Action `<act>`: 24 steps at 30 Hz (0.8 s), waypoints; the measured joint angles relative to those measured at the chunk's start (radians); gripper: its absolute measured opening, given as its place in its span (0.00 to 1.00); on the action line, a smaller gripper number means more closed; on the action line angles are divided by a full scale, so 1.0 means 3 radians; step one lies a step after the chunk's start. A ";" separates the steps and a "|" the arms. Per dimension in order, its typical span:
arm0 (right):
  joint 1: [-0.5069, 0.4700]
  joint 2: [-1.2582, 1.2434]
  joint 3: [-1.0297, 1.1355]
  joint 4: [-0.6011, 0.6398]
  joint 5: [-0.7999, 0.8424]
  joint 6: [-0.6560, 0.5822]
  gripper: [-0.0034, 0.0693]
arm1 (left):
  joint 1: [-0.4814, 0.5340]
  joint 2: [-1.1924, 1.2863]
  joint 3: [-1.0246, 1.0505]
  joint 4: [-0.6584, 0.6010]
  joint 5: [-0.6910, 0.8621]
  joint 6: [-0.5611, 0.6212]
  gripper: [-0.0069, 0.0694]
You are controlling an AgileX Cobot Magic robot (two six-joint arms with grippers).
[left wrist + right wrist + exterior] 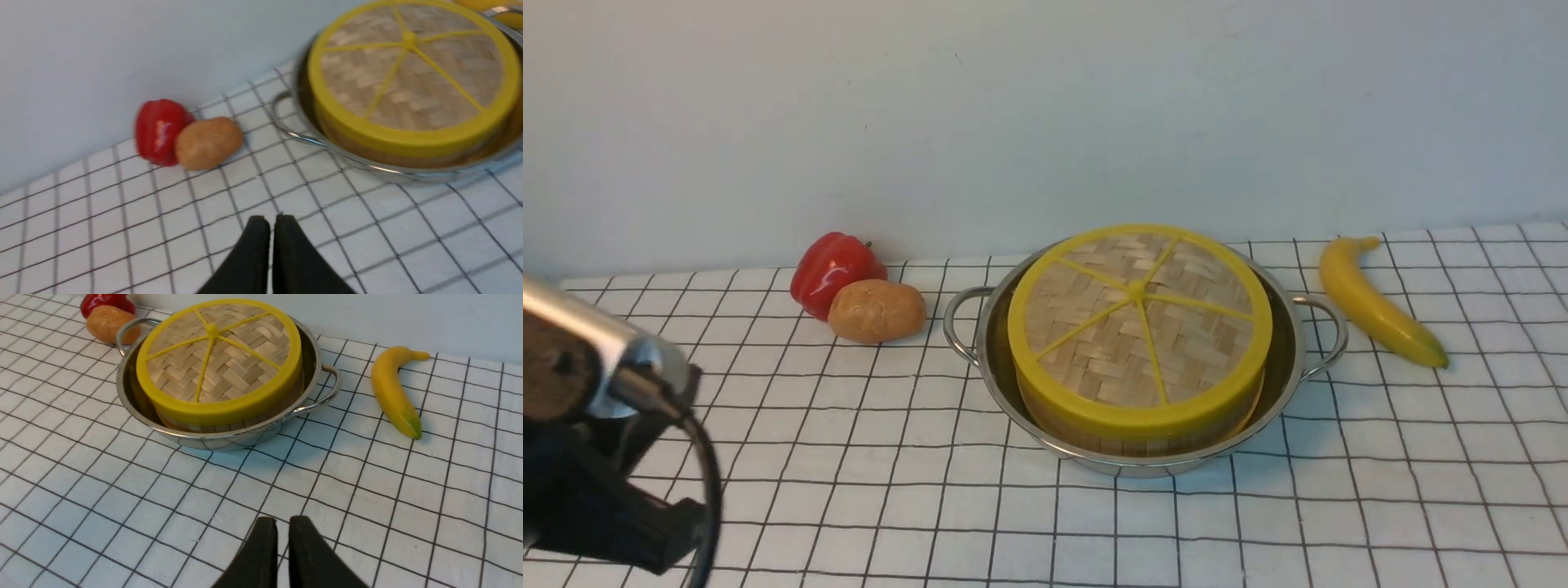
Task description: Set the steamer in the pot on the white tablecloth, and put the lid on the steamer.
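The shiny steel pot (pixel 996 384) stands on the white grid tablecloth (pixel 890 490). The bamboo steamer (pixel 1094 429) sits inside it, and the woven lid (pixel 1139 322) with yellow rim and spokes lies flat on top, hiding the steamer's contents. The lid also shows in the left wrist view (pixel 412 77) and the right wrist view (pixel 218 359). My left gripper (pixel 273 222) is shut and empty above the cloth, well short of the pot (pixel 367 165). My right gripper (pixel 283 524) is shut and empty above the cloth, in front of the pot (pixel 229 437). Only the left arm's body (pixel 596 425) shows in the front view.
A red bell pepper (pixel 833 269) and a brown potato (pixel 876 310) lie left of the pot near the wall. A yellow banana (pixel 1376 302) lies right of the pot. A pale wall runs along the back edge of the cloth.
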State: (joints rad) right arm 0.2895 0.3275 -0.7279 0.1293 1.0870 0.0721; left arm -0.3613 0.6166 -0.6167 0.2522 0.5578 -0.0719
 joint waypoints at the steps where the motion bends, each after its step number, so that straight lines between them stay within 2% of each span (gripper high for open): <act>1: 0.0000 0.0000 0.0000 0.0033 -0.0003 0.0000 0.15 | 0.0106 -0.0080 0.0103 0.0005 -0.0138 0.0003 0.11; 2: 0.0000 0.0000 0.0000 0.0087 -0.0003 0.0000 0.15 | 0.0344 -0.0269 0.0358 0.0005 -0.0356 0.0003 0.11; 6: 0.0000 0.0000 0.0000 0.0276 -0.0006 0.0003 0.17 | 0.0870 -0.0826 0.1079 -0.0005 -0.0978 0.0003 0.11; 10: 0.0000 0.0000 0.0000 0.0453 -0.0009 0.0003 0.19 | 0.1189 -0.1365 0.1647 -0.0039 -0.1231 -0.0068 0.12; 15: 0.0000 0.0000 0.0000 0.0614 -0.0009 0.0003 0.22 | 0.1391 -0.1881 0.2045 -0.0047 -0.1239 -0.0216 0.12; 24: 0.0000 0.0000 0.0000 0.0708 -0.0009 0.0003 0.27 | 0.1416 -0.2036 0.2080 -0.0025 -0.1253 -0.0256 0.13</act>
State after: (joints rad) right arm 0.2895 0.3275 -0.7279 0.3417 1.0842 0.0730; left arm 0.0635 0.0059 0.0073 0.2448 0.1818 -0.1487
